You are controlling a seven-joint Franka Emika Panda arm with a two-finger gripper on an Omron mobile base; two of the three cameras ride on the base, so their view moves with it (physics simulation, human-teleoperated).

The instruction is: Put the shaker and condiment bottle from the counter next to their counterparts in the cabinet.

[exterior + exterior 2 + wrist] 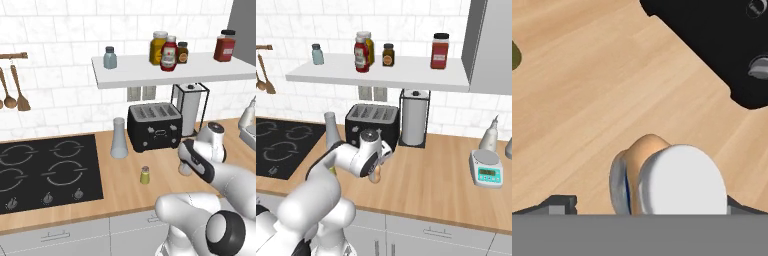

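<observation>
My gripper [647, 212] hangs low over the counter [125, 185] with its jaws spread wide, and the condiment bottle [662, 182] stands between them; I cannot tell whether either pad touches it. From the hand I look straight down on its pale round cap, with the peach shoulder and whitish label showing behind. The bottle stands on the wood in front of the black toaster [153, 126]. The shaker [145, 175] stands apart on the bare wood, between the hob [45, 172] and my wrist. Up on the cabinet [150, 72], the pale blue-grey shaker [110, 57] stands alone toward one end, well apart from the cluster of bottles [168, 51].
</observation>
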